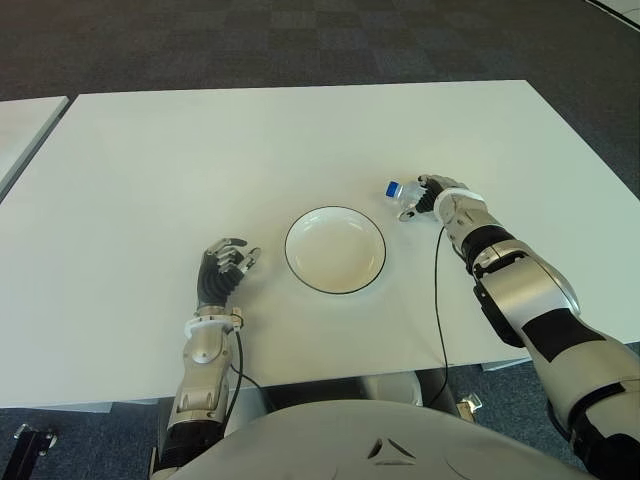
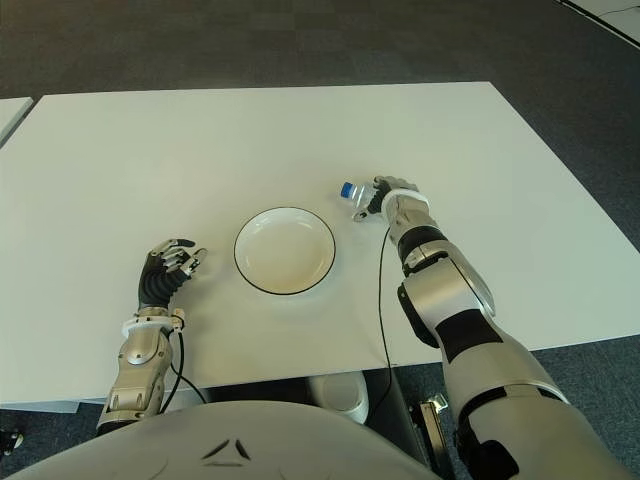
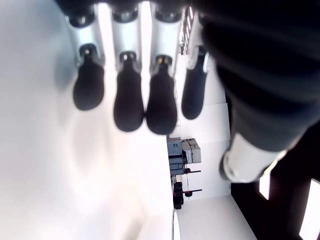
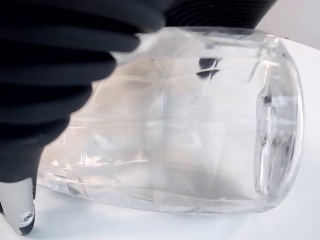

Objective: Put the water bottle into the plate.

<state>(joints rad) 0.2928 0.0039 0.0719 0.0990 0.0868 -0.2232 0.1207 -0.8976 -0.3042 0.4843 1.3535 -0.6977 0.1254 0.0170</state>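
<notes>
i had the right hand point(image 1: 432, 196) open at the bottle point(image 1: 403, 197) lying on the table point(image 1: 150, 160) right of centre, just beside the plate point(image 1: 335, 249), ready to grip and lift it over, while the left hand point(image 1: 222, 270) sat slack and empty at lower left.

I see bright, even light glaring off the white tabletop point(image 1: 300, 140); shadows stay soft, and both wrist views blur up close.

Big white table point(image 1: 200, 150) fills the view, dark carpet point(image 1: 300, 40) beyond, 1 more white tabletop point(image 1: 25, 125) at left.
</notes>
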